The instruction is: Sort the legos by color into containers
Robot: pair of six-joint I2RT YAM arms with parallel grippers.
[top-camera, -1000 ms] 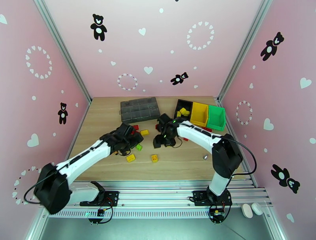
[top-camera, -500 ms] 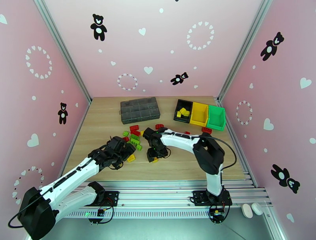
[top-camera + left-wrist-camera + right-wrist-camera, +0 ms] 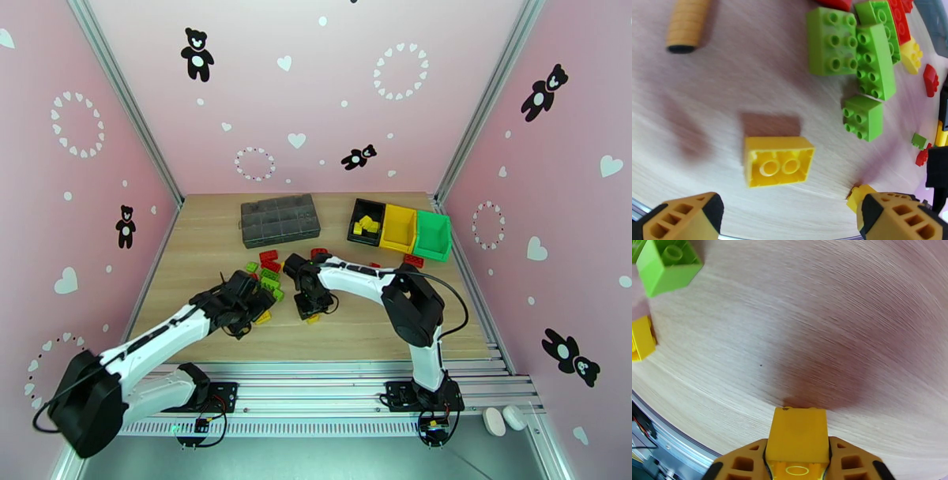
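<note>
light wooden table (image 3: 197, 229): red, yellow, green legos (image 3: 268, 278) scattered at centre; grey organizer box (image 3: 280, 219) set at far side; joined black, yellow, green containers (image 3: 399, 227) set far right, red brick (image 3: 412, 260) left just beside.

Right gripper (image 3: 310, 308) has swung down-left, away from the bins (image 3: 395, 245), to the centre of the overhead frame. Its jaws, half open a moment ago, have snapped shut on a yellow brick (image 3: 798, 433)! Left gripper (image 3: 246, 306) slid back toward the lower left, then edged up-right again, and now hangs over a second yellow brick (image 3: 778, 165).
</note>
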